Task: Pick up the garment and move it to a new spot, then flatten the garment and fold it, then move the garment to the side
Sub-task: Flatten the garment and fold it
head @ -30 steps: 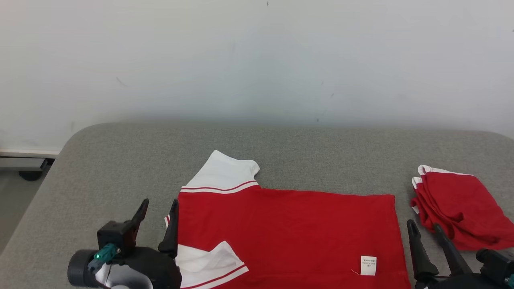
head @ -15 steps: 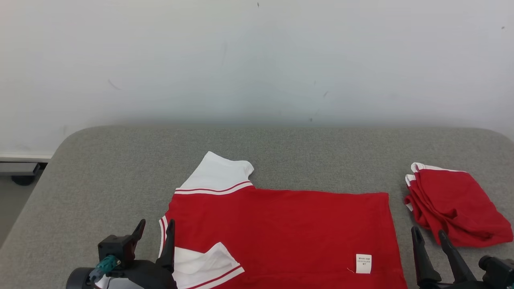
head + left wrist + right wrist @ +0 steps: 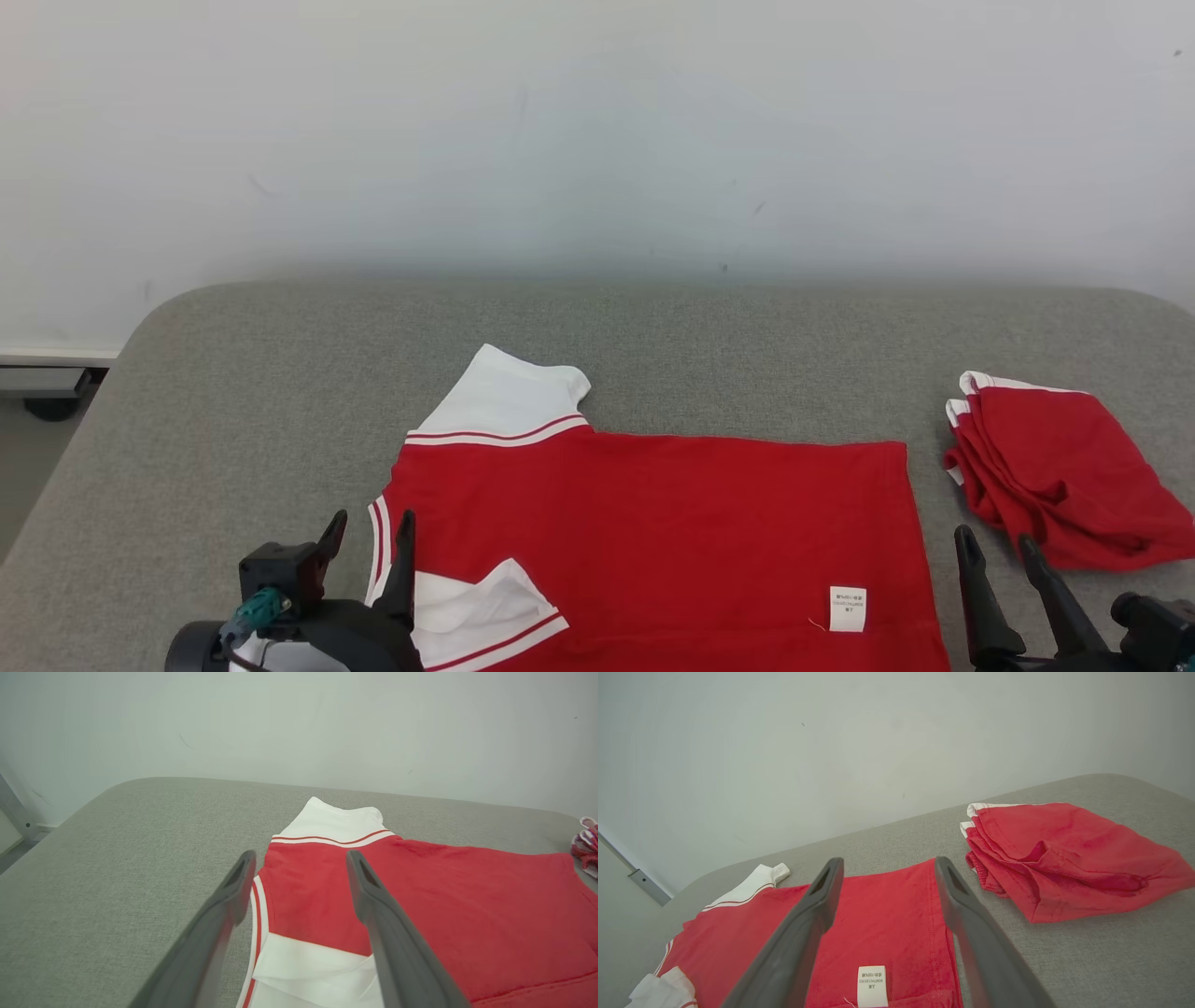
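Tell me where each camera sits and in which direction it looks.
Head view: high, facing forward and down at the grey table; left end effector and right end effector show at the bottom.
Left wrist view: low, along its open fingers toward the white sleeve of the red shirt.
Right wrist view: low, along its open fingers toward the label on the shirt.
Shared: head and right wrist views show the folded red clothes.

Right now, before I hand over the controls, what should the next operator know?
Left gripper: jaws open, empty, at the red shirt's left edge.
Right gripper: jaws open, empty, by its right hem.
Shirt spread flat on the grey surface, near sleeve folded in, far sleeve out; folded red pile apart at right.
Done: flattening, apparently. Left: fold, then move aside.
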{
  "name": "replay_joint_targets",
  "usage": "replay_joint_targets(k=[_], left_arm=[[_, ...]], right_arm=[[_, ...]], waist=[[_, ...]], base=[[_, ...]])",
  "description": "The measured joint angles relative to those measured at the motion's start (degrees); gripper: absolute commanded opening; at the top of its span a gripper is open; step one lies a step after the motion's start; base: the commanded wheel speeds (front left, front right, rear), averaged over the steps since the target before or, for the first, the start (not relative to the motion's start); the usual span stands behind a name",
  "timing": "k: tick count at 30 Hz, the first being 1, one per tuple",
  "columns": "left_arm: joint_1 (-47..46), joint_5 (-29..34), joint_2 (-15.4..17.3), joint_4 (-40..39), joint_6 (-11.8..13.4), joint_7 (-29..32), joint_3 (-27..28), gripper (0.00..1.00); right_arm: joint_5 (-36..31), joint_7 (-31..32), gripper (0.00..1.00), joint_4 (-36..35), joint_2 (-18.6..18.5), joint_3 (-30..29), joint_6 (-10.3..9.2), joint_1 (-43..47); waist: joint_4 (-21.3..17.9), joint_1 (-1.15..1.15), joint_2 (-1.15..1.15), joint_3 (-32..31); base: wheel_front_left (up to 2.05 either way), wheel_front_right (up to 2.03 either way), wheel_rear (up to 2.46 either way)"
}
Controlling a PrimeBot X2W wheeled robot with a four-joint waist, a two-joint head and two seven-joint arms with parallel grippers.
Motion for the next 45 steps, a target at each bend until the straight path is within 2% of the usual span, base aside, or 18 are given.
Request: replay_joint_targets(k=[10,14,17,23,25,26,32,38,45], left_arm=[[-8.74,0.16,-0.97,3.93,-0.16,4.3,-1.18,1.0],[-14.86,0.25,-1.48,7.53,-0.12,8.32,-1.4,1.0],[-19.62,0.7,-1.78,10.5,-0.1,12.24,-1.83,1.0],[-28.11,1.74,-2.72,14.94,0.02,19.0,-2.41,1.0],[-31.11,2.04,-3.1,16.55,0.01,21.71,-2.86,1.0],[-33.68,2.09,-3.43,18.25,0.01,24.2,-3.18,1.0],[-38.57,2.26,-4.6,22.78,0.45,30.45,-5.09,1.0],[-42.22,2.22,-4.64,26.09,0.46,34.11,-5.24,1.0],[-45.76,2.14,-4.63,29.1,0.68,35.7,-4.61,1.0]], right_arm=[[-1.44,7.71,1.0,1.81,-5.42,2.9,1.66,-5.83],[-1.56,13.88,1.0,4.23,-7.5,4.48,2.27,-10.0],[-0.55,19.87,1.0,5.04,-8.27,6.64,3.71,-14.36],[0.65,29.76,1.0,6.81,-9.78,8.48,4.21,-22.35],[0.63,33.01,1.0,7.8,-10.01,8.81,3.96,-26.08],[0.67,35.71,1.0,8.46,-10.09,8.78,3.15,-29.2],[1.11,42.37,1.0,10.85,-10.33,9.11,1.69,-34.18],[1.11,46.86,1.0,11.94,-10.02,10.04,0.2,-37.05],[1.09,50.01,1.0,12.98,-8.49,11.03,-1.47,-39.21]], waist=[[0.21,0.0,0.0,2.49],[0.42,0.0,0.0,4.02],[0.43,0.01,0.0,5.48],[0.13,0.01,0.01,8.39],[-0.08,0.01,0.01,9.66],[-0.35,0.01,0.01,10.96],[-1.25,0.01,0.01,14.79],[-2.08,0.01,0.01,18.17],[-3.55,0.0,0.01,20.49]], base=[[0.0,0.0,0.0],[0.0,0.0,0.0],[0.0,0.0,0.0],[0.0,0.0,0.0],[0.0,0.0,0.0],[0.0,0.0,0.0],[0.0,0.0,0.0],[0.0,0.0,0.0],[0.0,0.0,0.0]])
